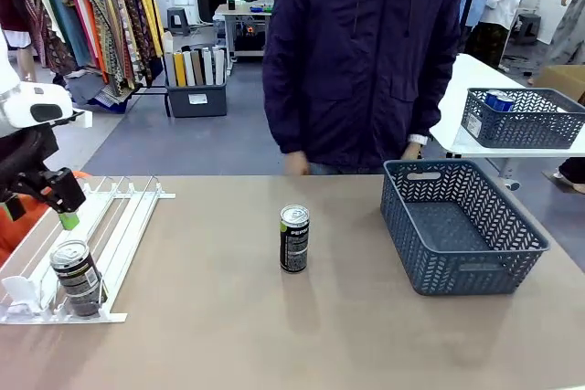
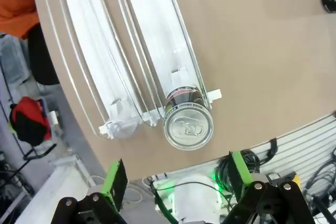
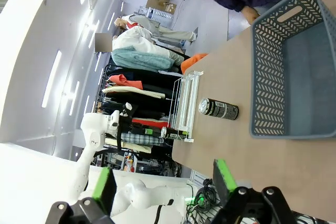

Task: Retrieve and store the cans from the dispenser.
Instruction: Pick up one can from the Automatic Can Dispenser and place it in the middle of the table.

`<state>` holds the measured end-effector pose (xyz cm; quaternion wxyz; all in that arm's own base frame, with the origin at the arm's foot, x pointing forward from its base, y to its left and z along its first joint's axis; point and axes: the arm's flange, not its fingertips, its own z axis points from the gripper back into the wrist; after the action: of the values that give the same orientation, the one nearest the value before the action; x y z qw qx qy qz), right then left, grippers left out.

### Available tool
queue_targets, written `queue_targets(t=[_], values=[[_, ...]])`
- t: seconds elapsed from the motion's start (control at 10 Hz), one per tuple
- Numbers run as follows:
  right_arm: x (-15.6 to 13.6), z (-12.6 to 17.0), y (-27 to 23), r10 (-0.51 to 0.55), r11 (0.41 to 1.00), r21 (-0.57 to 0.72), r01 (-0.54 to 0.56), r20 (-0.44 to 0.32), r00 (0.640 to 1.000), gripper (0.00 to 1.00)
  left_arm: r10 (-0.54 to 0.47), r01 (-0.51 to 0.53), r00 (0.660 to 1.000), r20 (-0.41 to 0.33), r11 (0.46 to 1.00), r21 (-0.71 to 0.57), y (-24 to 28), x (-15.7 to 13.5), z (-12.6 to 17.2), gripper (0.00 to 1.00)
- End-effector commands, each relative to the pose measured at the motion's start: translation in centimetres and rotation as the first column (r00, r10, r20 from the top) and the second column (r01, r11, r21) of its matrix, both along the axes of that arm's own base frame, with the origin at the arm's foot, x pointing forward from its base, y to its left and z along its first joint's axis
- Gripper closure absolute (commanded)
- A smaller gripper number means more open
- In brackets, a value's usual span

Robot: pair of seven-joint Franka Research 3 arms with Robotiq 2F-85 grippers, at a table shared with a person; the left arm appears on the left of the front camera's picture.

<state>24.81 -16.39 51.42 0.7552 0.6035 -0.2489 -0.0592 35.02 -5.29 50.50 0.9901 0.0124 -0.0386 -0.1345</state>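
At the far left, the left hand (image 1: pixel 66 216) hangs above the dispenser (image 1: pixel 123 212), apart from it. In the left wrist view, this hand (image 2: pixel 177 179) has its green fingers (image 2: pixel 115 181) spread wide with nothing between them, so it is released. The dispenser (image 2: pixel 134 51) lies on the left part of the worktop (image 1: pixel 228 317), its wire lanes running down toward the robot's side. One dark can (image 1: pixel 78 278) stands at the near end of a lane, against the white stops. From the wrist we look down on this can's silver top (image 2: pixel 188 125), beyond the fingertips and not touched by them.

Near the middle of the worktop, a second dark can (image 1: pixel 293 238) stands upright by itself, well apart from the dispenser. Behind it, at the far edge, stands a person in a dark jacket (image 1: pixel 366 52).

To the right sits a grey perforated basket (image 1: pixel 475 258), near the far edge. In the right wrist view, the right hand (image 3: pixel 163 182) is held above the worktop, released, its fingers wide apart and holding nothing.
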Motion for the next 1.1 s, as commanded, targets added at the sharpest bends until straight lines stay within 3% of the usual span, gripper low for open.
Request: queue_targets(t=[0.0,0.4,0.6,1.0], values=[[0.3,0.4,0.1,-0.006,1.000,0.020,0.005,0.029,1.000,0.00,0.007,-0.006,1.000,-0.010,1.000,0.031,-0.3,0.2,-1.2,0.00],[0.3,0.4,0.1,-0.006,1.000,0.020,0.005,0.029,1.000,0.00,0.066,-0.065,0.996,-0.058,0.997,0.029,-0.9,-0.1,-6.4,0.00],[0.3,0.4,0.1,-0.006,1.000,0.020,0.005,0.029,1.000,0.00,0.084,-0.084,0.996,-0.022,0.996,0.005,-1.2,0.5,-8.0,0.00],[0.3,0.4,0.1,-0.006,1.000,0.020,0.005,0.029,1.000,0.00,0.098,-0.098,0.995,-0.018,0.995,-0.006,-1.3,1.8,-10.4,0.00]])
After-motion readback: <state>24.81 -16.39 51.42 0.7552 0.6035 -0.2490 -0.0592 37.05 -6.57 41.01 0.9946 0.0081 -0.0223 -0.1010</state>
